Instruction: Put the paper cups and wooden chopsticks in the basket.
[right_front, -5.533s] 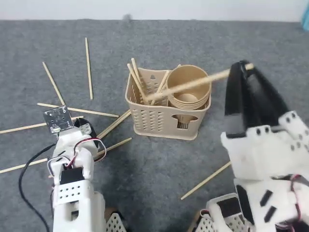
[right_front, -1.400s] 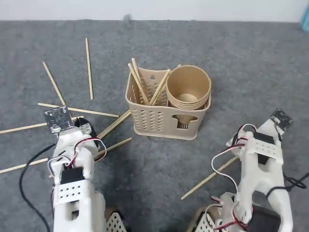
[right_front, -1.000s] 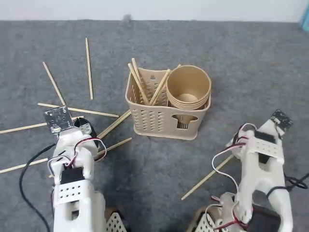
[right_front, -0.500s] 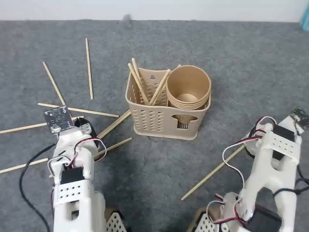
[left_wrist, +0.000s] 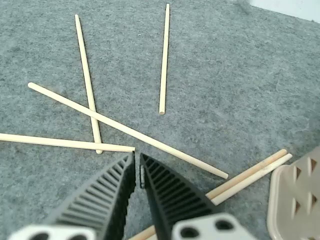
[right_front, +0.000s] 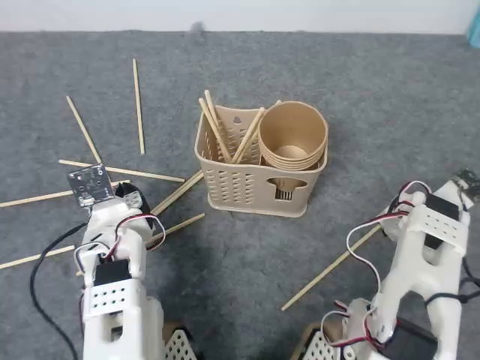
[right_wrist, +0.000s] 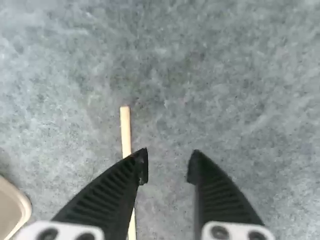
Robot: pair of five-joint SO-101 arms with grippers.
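Paper cups point(right_front: 292, 133) nested in perforated basket point(right_front: 247, 184), wooden chopsticks point(left_wrist: 164, 59) on felt point(right_front: 375, 90), left gripper point(left_wrist: 137, 165) closed, right gripper point(right_wrist: 168, 167) spread.

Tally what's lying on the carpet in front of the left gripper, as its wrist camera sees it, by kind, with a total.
Wooden chopsticks: 6, two of them lying side by side
Basket: 1, just a corner of it
Total: 7

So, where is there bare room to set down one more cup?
Free: the grey carpet beyond the basket, and the patch in front of it, up to the single chopstick by the right pincer. Crowded: around the left pincer, where loose chopsticks lie crossed.
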